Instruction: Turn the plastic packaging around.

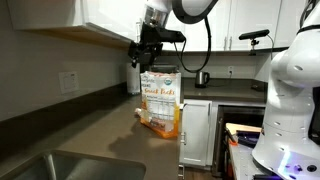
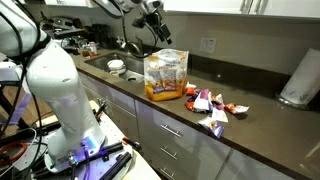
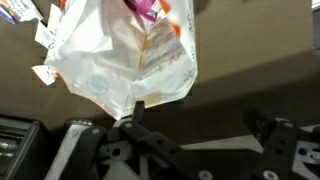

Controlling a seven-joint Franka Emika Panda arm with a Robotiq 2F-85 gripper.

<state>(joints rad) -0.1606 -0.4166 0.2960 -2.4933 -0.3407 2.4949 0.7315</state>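
Currently, the gripper (image 3: 200,118) is being held wide open, and nothing is being clamped. In the wrist view its jaws are being shown well apart, with one finger (image 3: 136,108) touching or sitting just beside the top edge of the plastic packaging (image 3: 120,55); which of the two cannot be told. The packaging is being seen toward eleven o'clock from the gripper's middle.

In an exterior view the gripper (image 2: 158,36) is being hung just above the packaging (image 2: 166,75), slightly toward eleven o'clock of its top. The packaging is being stood upright on the dark counter (image 2: 265,128), near the front edge. Loose snack wrappers (image 2: 212,106) are being seen near it, toward four o'clock. A paper-towel roll (image 2: 298,80) is being shown well apart at three o'clock, and the sink (image 1: 60,165) well apart in the counter.

The step in hand is being judged as the approach to the top seam, with the turn itself not yet begun. For the next move, either the jaws are being called on to close over that seam, or the finger to push a top corner sideways. Either way the pouch is being asked to rotate about its upright axis with its base on the counter. A light, tall pouch is likely to tip, so a slow, low-force twist is being called for, and the wrappers at four o'clock are to be avoided.
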